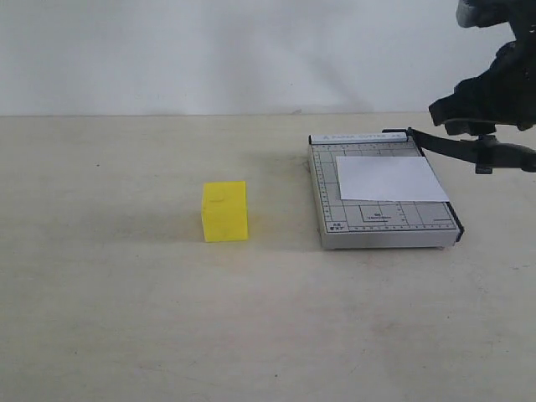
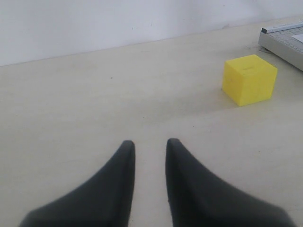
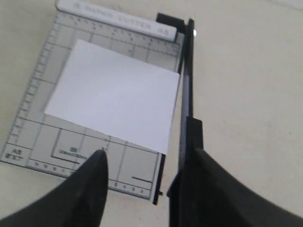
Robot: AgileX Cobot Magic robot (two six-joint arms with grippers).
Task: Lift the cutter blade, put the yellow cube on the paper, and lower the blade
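The right gripper (image 3: 150, 157) held its jaws wide, the long black cutter blade (image 3: 188, 80) raised beside one finger (image 3: 222, 194), perhaps touching, the white paper sheet (image 3: 113, 94) below. The left gripper (image 2: 147, 144), jaws narrow and empty, had the bright yellow plastic cube (image 2: 249, 79) well ahead.

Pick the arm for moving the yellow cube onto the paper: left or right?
Left. The yellow cube sits on its side of the table, ahead of the empty left end effector. The right end effector is over at the raised cutter blade, beyond the paper.
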